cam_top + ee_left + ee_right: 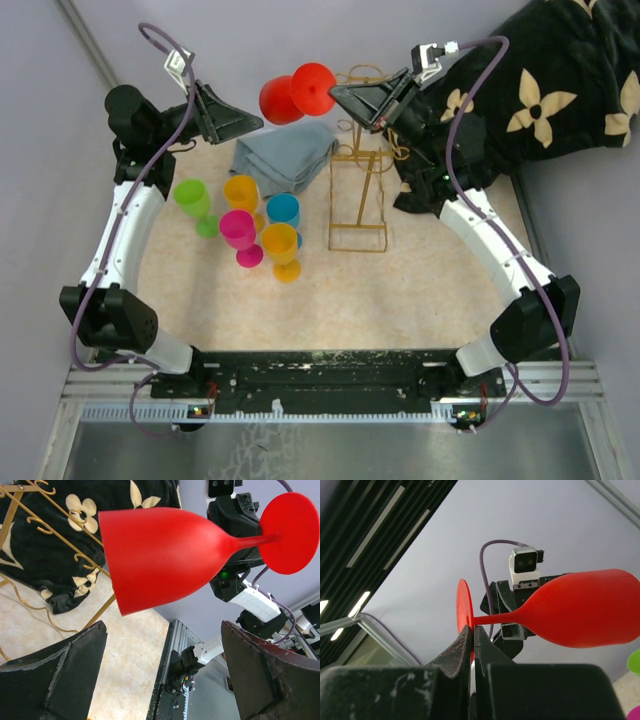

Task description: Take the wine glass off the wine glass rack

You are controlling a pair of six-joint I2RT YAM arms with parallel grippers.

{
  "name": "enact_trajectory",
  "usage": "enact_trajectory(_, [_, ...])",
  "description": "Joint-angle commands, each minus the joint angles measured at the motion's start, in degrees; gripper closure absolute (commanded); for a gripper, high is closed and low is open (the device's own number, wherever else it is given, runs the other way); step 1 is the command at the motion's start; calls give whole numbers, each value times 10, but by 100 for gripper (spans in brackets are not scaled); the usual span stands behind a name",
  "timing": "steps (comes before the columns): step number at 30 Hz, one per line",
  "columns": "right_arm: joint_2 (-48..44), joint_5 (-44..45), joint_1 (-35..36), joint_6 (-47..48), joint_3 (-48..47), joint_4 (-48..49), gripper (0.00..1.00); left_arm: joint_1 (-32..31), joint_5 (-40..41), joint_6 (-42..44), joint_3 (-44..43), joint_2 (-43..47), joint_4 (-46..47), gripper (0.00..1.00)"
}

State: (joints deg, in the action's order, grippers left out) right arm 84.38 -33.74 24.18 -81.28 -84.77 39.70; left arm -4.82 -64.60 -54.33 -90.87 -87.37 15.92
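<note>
One left gripper (250, 122): we see its fingers wide apart, holding nothing.
Five standing goblets (238, 228): green, orange, pink, blue, yellow, left of the wine glass rack (358, 190).
One red wine glass (285, 97): opaque, sideways in the air, bowl left, foot right, beside the rack's top.
One wine glass rack: thin gold wire, upright.
One right gripper (338, 92): fingers clamped on the glass's foot.
</note>
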Motion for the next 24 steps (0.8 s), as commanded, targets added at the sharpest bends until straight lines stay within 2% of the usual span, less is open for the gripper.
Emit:
enact_trajectory(1, [-14,13,12,-5,8,51,100,-6,-2,-6,-5,9,23,0])
enact_trajectory(11, [-22,24,27,-16,42,78,100,-7,-1,-14,-18,-5,36,0])
enact_trajectory(20, [-11,18,31,-28,51,102,100,-7,-10,-62,-12,13,87,0])
enact_trajectory(24, [1,14,31,-47,61,140,100,-8,-15,-71,-6,37,98,10])
